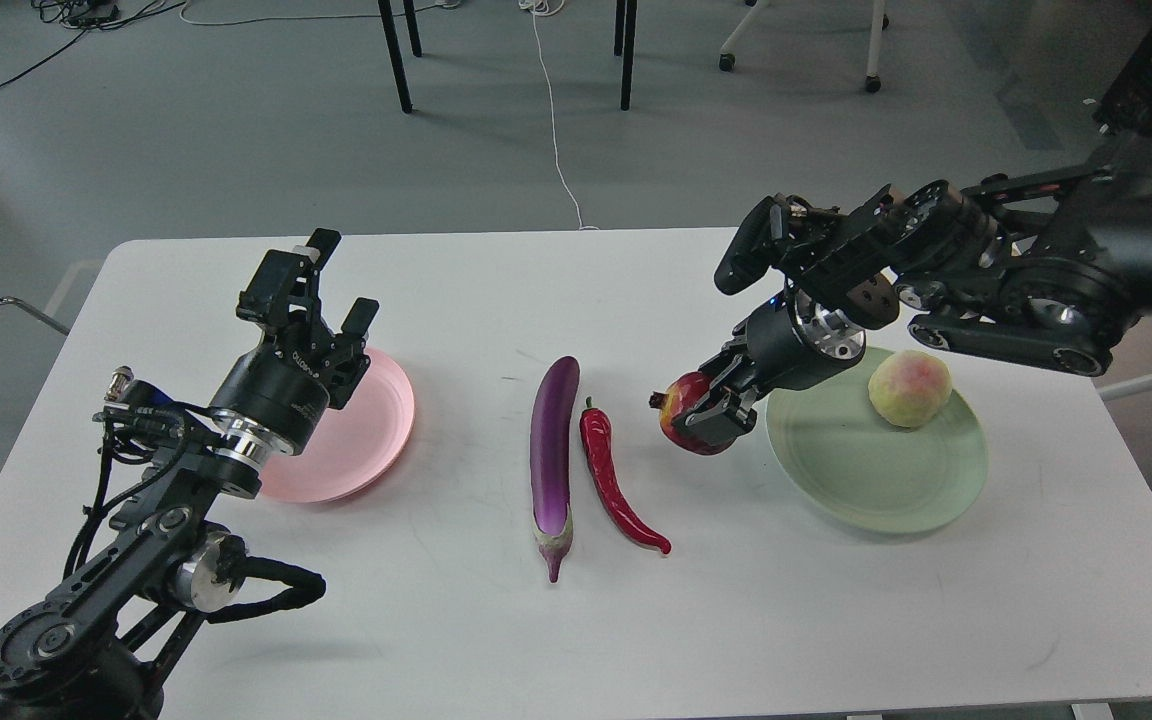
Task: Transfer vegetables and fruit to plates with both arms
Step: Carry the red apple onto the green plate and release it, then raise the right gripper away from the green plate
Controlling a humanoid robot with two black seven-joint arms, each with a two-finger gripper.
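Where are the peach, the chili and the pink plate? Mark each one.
peach (909, 388), head view, middle of the fruit.
chili (608, 478), head view, mid-length of the red body.
pink plate (386, 420), head view, bare right part of its surface.

Left arm (176, 470) up from the bottom left, left gripper (321, 285) pointing up and away, fingers wide apart, holding nothing. Right arm (1016, 270) in from the right, bent down at the wrist, right gripper (706, 415) closed around the pomegranate (681, 405).
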